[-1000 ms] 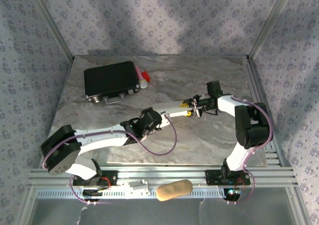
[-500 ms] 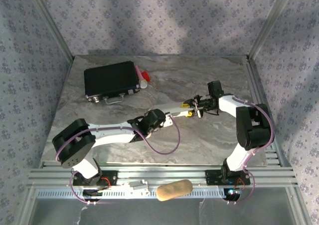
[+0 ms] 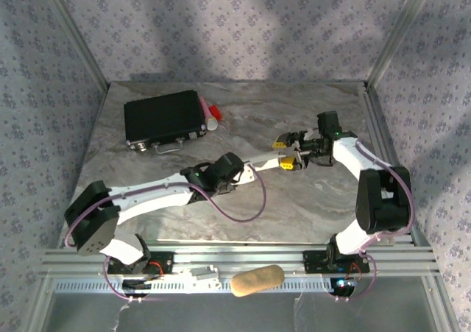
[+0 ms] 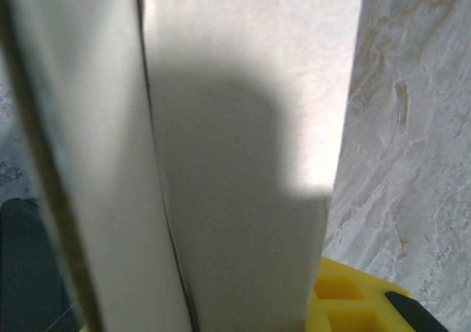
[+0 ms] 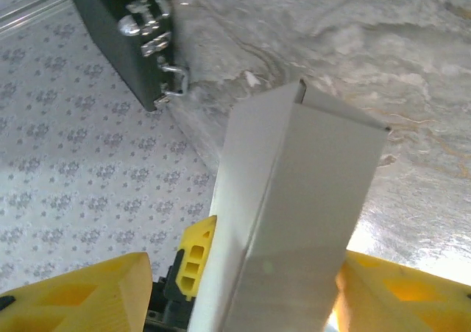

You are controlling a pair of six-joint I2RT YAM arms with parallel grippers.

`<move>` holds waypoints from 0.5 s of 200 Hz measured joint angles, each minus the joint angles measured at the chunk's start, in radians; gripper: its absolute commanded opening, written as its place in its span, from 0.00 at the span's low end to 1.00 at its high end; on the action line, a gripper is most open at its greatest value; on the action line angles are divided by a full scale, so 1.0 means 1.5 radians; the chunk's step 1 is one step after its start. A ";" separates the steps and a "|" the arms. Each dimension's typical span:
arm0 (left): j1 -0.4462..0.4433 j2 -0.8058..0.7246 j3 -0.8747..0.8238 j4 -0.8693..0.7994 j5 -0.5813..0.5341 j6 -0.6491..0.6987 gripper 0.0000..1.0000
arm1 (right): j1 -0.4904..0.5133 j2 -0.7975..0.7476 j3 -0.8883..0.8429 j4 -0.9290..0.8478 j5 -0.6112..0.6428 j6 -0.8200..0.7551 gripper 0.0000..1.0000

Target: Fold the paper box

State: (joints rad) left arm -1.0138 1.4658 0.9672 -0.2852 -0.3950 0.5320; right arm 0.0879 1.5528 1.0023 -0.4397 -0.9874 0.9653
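Paper box (image 3: 266, 160), a slim white sleeve, spans between both grippers. The left gripper (image 3: 252, 169) appears pinched on one end; the right gripper (image 3: 286, 154) stands spread around the other. The right should close squarely on flat walls, not creases.

The paper box (image 4: 235, 126) stands close up, white and upright, with a crease running down its left part and shadow across its lower half. Marbled counter (image 4: 412, 126) lies to its right, and a yellow fingertip (image 4: 346, 306) sits against its bottom right edge.
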 measured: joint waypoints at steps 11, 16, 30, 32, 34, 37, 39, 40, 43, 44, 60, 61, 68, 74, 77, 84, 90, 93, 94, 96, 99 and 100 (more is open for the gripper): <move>0.005 -0.010 0.027 -0.046 0.012 -0.007 0.11 | -0.008 -0.036 0.006 -0.014 0.019 -0.022 0.65; 0.008 -0.013 0.039 -0.070 0.020 -0.011 0.10 | -0.012 -0.052 0.007 -0.018 0.026 -0.033 0.63; 0.010 -0.017 0.065 -0.135 0.036 -0.018 0.10 | -0.022 -0.098 0.011 -0.025 0.058 -0.062 0.58; 0.010 -0.017 0.068 -0.146 0.040 -0.019 0.10 | -0.023 -0.105 0.011 -0.025 0.065 -0.065 0.57; 0.010 -0.017 0.071 -0.157 0.043 -0.020 0.10 | -0.024 -0.112 0.011 -0.026 0.070 -0.068 0.56; 0.010 -0.017 0.075 -0.171 0.047 -0.020 0.10 | -0.026 -0.123 0.011 -0.026 0.080 -0.079 0.55; 0.011 -0.016 0.077 -0.179 0.048 -0.021 0.10 | -0.026 -0.128 0.011 -0.026 0.084 -0.080 0.54; 0.011 -0.016 0.078 -0.185 0.050 -0.022 0.10 | -0.025 -0.132 0.011 -0.027 0.089 -0.081 0.54; 0.012 -0.016 0.081 -0.201 0.054 -0.023 0.10 | -0.026 -0.144 0.011 -0.029 0.099 -0.092 0.52; 0.012 -0.016 0.082 -0.204 0.055 -0.024 0.10 | -0.026 -0.147 0.011 -0.029 0.102 -0.094 0.52; 0.015 -0.015 0.097 -0.283 0.075 -0.027 0.10 | -0.018 -0.211 -0.004 -0.019 0.164 -0.129 0.50; 0.016 -0.015 0.099 -0.289 0.076 -0.027 0.10 | -0.017 -0.214 -0.006 -0.019 0.167 -0.131 0.50; 0.019 -0.013 0.107 -0.319 0.084 -0.030 0.10 | -0.008 -0.249 -0.022 -0.007 0.195 -0.149 0.50; 0.022 -0.011 0.114 -0.345 0.092 -0.031 0.09 | 0.004 -0.282 -0.042 0.007 0.222 -0.167 0.50; 0.024 -0.009 0.118 -0.355 0.095 -0.031 0.10 | 0.010 -0.297 -0.051 0.010 0.232 -0.175 0.50; 0.030 -0.004 0.127 -0.379 0.102 -0.032 0.09 | 0.032 -0.335 -0.077 0.028 0.258 -0.200 0.51; 0.036 -0.001 0.135 -0.397 0.113 -0.032 0.09 | 0.053 -0.363 -0.097 0.041 0.283 -0.223 0.51; 0.039 0.002 0.138 -0.404 0.117 -0.032 0.09 | 0.065 -0.375 -0.107 0.048 0.297 -0.234 0.52; 0.040 0.002 0.139 -0.406 0.119 -0.032 0.09 | 0.070 -0.381 -0.112 0.050 0.302 -0.238 0.52; 0.042 0.002 0.142 -0.412 0.122 -0.031 0.09 | 0.077 -0.388 -0.116 0.052 0.308 -0.245 0.52; 0.046 0.005 0.145 -0.419 0.126 -0.031 0.10 | 0.094 -0.402 -0.126 0.057 0.325 -0.260 0.52; 0.047 0.005 0.146 -0.420 0.127 -0.031 0.10 | 0.097 -0.404 -0.128 0.057 0.328 -0.263 0.53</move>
State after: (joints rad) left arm -0.9436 1.4734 1.1862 -0.9157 -0.2047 0.4850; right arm 0.2337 0.9463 0.8101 -0.3542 -0.4953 0.5709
